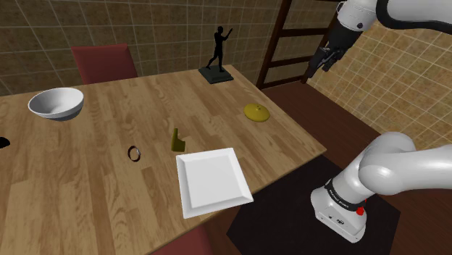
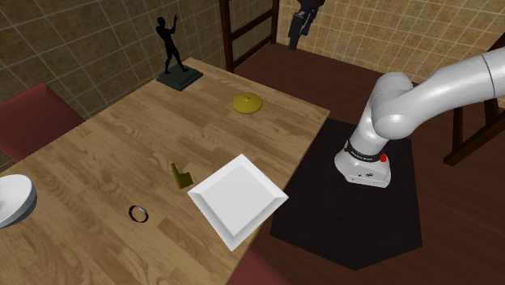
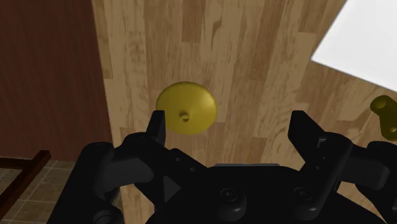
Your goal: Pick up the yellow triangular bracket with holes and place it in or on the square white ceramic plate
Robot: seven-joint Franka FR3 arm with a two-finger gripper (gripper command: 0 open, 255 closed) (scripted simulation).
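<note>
The gripper (image 1: 319, 68) hangs high above the table's (image 1: 109, 181) far edge, fingers spread wide with nothing between them. The yellow triangular bracket (image 1: 176, 141) stands on the wood just beside a corner of the square white plate (image 1: 214, 181), well apart from the gripper. The reach should, I judge, pass over the yellow domed lid (image 3: 185, 108) below the hand, which is easily mistaken for the target. It should then come down straight over the bracket's upright leg and close across its thin faces. No brand, label or writing is legible anywhere.
</note>
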